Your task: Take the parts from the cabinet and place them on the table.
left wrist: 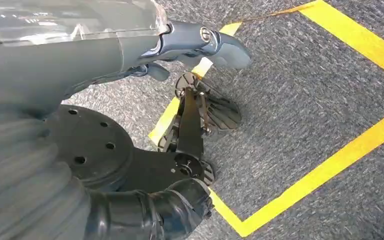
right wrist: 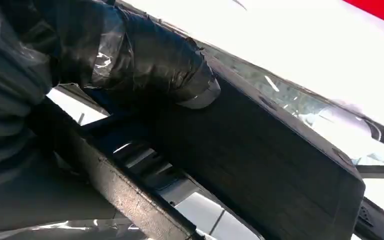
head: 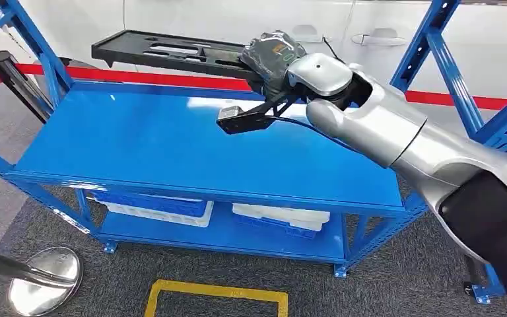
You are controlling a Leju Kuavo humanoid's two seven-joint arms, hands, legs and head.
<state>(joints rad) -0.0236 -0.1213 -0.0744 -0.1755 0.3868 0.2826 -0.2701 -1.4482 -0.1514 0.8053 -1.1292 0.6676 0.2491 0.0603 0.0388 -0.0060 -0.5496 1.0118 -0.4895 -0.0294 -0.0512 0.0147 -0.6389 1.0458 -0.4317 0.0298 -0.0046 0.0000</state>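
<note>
The right hand holds the long black part up over the blue shelf, so carrying it to the table is not done yet.

In front of me stands a blue metal shelf rack on grey carpet. Its broad top shelf is glossy and catches pale reflections near the back edge. On the lower shelf lie two flat trays: a blue and white one toward my left, a white one toward my right, apart from each other. A yellow taped outline marks the carpet just before the rack.
</note>
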